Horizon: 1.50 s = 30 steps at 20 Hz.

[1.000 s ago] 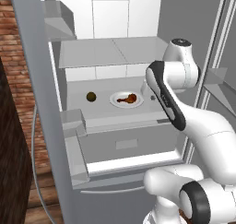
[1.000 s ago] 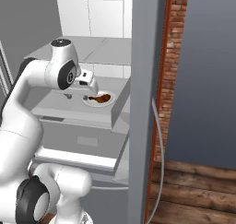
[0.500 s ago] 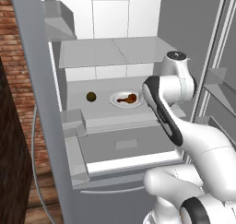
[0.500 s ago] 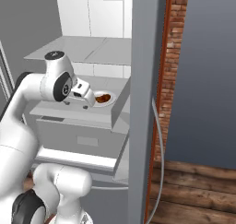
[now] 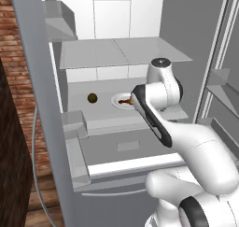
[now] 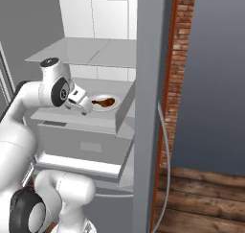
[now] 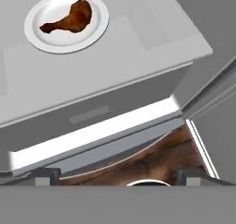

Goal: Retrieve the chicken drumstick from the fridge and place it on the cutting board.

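The chicken drumstick [image 7: 69, 19] is reddish-brown and lies on a round white plate [image 7: 46, 38] on a shelf inside the open fridge [image 5: 140, 53]. It also shows in both base views: drumstick [image 5: 125, 101], drumstick [image 6: 105, 101]. My gripper [image 6: 84, 105] hangs at the shelf's front edge, just short of the plate and apart from it. In the hand view its fingertips [image 7: 44, 174] stand far apart at the bottom, so my gripper [image 7: 119, 174] is open and holds nothing. The cutting board is out of view.
A small dark ball [image 5: 92, 98] rests on the same shelf, left of the plate [image 5: 116, 101]. Another glass shelf [image 6: 81, 52] hangs above it. A drawer front [image 7: 92, 108] sits below the shelf. Fridge doors with bins [image 5: 74, 128] stand open on both sides, over a wooden floor [image 6: 201, 198].
The hand has come down and moved in toward the plate. Its fingers have stayed open. The drumstick and plate have not moved.
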Available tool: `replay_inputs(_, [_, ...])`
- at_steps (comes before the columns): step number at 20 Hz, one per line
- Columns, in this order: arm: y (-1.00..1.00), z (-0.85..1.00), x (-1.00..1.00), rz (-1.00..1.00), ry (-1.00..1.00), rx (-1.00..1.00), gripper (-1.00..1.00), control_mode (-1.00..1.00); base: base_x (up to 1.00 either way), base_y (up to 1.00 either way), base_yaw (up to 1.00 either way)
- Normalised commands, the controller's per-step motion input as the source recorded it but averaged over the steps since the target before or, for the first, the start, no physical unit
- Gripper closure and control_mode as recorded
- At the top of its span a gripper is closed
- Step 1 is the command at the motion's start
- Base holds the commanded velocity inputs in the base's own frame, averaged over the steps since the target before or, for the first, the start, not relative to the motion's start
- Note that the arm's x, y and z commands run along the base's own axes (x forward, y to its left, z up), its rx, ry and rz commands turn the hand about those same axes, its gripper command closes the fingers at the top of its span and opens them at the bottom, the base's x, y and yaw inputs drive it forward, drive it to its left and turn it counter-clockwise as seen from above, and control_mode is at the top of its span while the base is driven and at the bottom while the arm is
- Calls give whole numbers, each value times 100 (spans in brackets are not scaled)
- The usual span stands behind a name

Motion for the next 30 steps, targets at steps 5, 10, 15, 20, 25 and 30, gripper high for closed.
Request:
replay_inputs(5, [4,-34,43,-27,0,0,-100,-100,0,0,0])
replay_inputs(10, [18,-9,52,-6,-5,0,-100,-100,0,0,0])
replay_inputs(15, [5,-12,38,-3,-6,0,-100,-100,0,0,0])
replay_inputs(20, [-3,0,49,0,2,0,-100,-100,0,0,0])
replay_inputs(25, [-1,-2,63,-1,8,0,-100,-100,0,0,0])
replay_inputs(30, [0,-14,59,-2,2,0,-100,-100,0,0,0])
